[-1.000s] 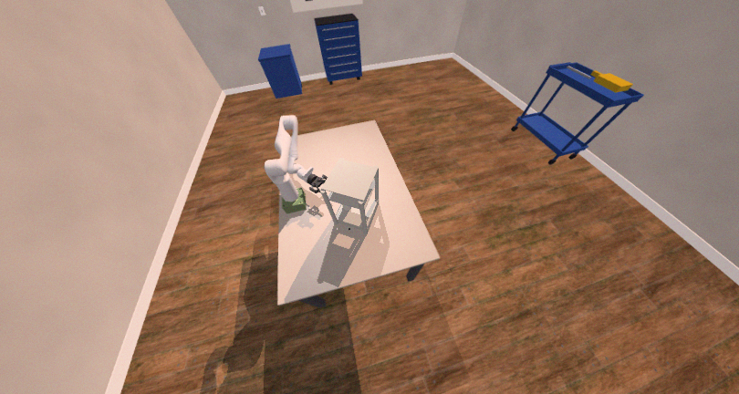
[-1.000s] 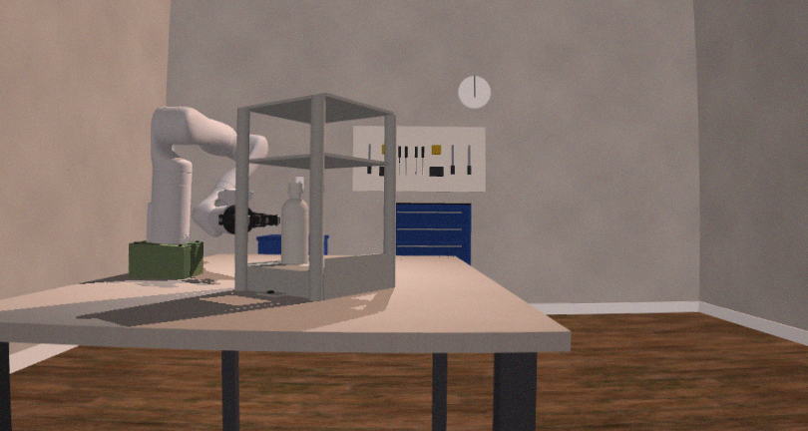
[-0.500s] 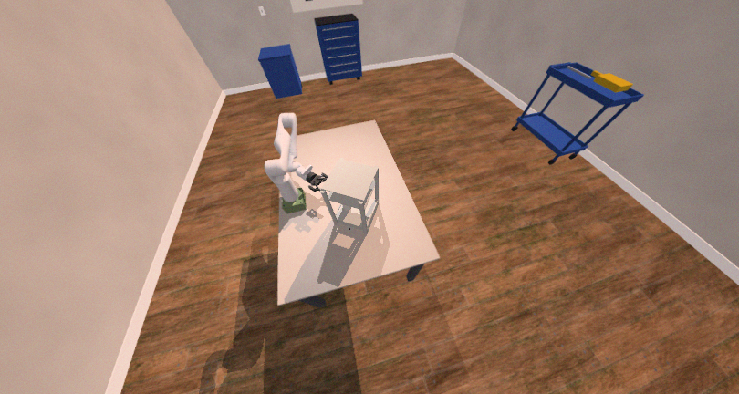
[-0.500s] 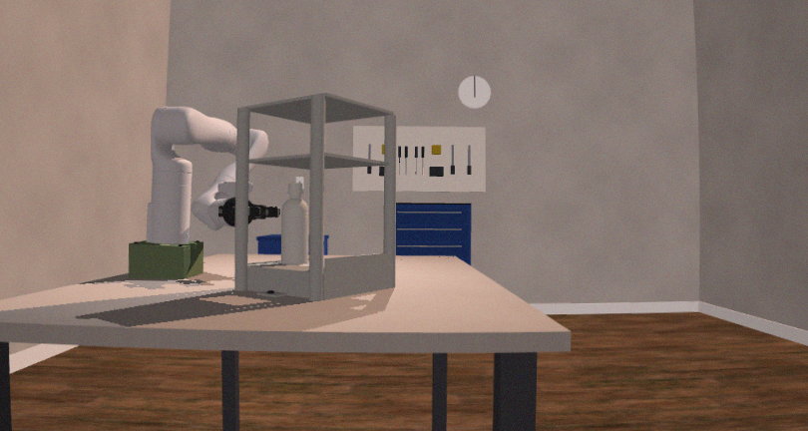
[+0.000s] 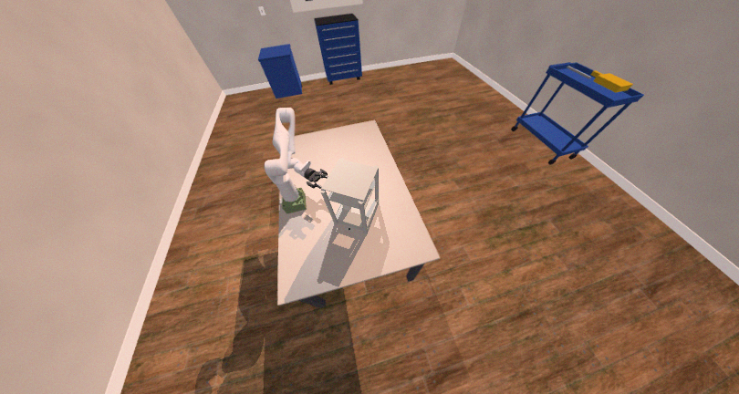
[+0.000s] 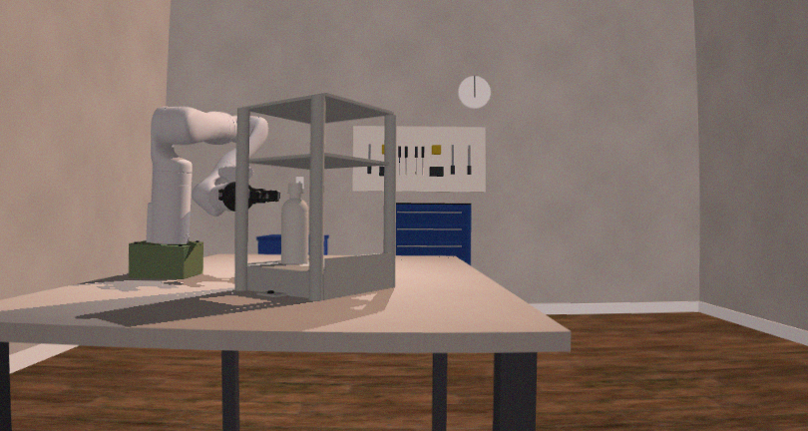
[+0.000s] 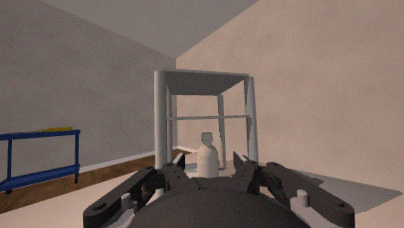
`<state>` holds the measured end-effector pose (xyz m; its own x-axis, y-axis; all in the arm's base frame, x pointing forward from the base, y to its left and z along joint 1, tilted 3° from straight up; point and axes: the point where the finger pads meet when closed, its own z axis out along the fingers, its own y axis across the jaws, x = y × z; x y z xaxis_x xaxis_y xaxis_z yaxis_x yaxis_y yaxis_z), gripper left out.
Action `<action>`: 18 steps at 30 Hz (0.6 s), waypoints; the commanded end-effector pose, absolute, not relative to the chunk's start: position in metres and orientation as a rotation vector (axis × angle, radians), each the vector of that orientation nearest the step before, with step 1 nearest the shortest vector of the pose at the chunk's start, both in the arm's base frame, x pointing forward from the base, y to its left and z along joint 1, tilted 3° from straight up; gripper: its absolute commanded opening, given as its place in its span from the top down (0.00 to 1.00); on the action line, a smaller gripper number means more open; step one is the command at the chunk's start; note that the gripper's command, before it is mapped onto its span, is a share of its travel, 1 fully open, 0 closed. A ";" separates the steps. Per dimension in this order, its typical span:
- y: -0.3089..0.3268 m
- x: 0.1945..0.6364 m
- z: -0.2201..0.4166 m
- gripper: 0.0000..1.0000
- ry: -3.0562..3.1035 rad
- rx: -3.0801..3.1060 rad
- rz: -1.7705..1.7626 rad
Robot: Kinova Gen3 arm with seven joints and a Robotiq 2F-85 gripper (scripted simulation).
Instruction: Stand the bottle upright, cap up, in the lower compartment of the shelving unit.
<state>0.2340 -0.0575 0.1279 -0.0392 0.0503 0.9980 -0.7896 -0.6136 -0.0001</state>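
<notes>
I'm holding my gripper (image 6: 275,195) wide open, empty, bottle (image 6: 294,224) at 12 o'clock standing upright inside shelving unit (image 6: 316,202) lower compartment; placement looking done

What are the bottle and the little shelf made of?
The bottle looks like plain plastic: pale, matte white all over, with a small cap and no label or shine. The shelf looks like painted metal or plastic: flat grey, with thin straight posts and thin boards. The look alone can't settle either one.
</notes>
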 end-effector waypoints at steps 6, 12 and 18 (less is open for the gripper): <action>-0.055 0.234 0.149 0.22 -0.802 1.622 1.723; -0.054 0.233 0.157 0.22 -0.802 1.622 1.723; -0.054 0.233 0.165 0.22 -0.802 1.622 1.723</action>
